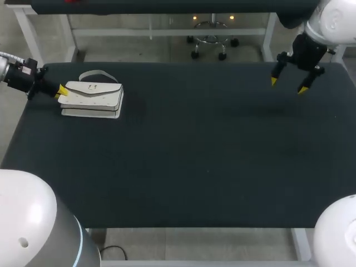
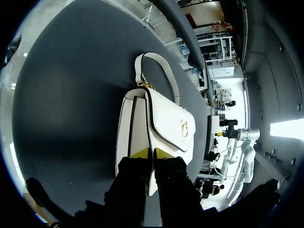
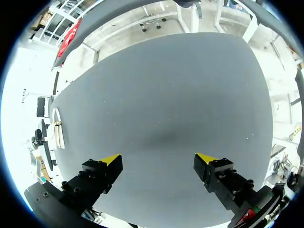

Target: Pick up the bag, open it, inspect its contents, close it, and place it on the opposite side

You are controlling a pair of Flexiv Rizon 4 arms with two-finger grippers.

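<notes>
A white handbag (image 1: 92,99) with a flap, a gold clasp and a curved handle (image 1: 97,74) lies flat at the table's far left. My left gripper (image 1: 61,91) is at the bag's left end. In the left wrist view the gripper (image 2: 152,153) has its yellow tips close together, one on each side of the front panel of the bag (image 2: 161,123), below the flap, so it is shut on the panel's edge. My right gripper (image 1: 288,85) hangs open above the far right of the table. Between its fingers (image 3: 158,160) is only bare cloth. The bag (image 3: 58,133) shows small and far off in the right wrist view.
The table (image 1: 194,156) is covered in dark cloth, and only the bag lies on it. The bag sits near the left and far edges.
</notes>
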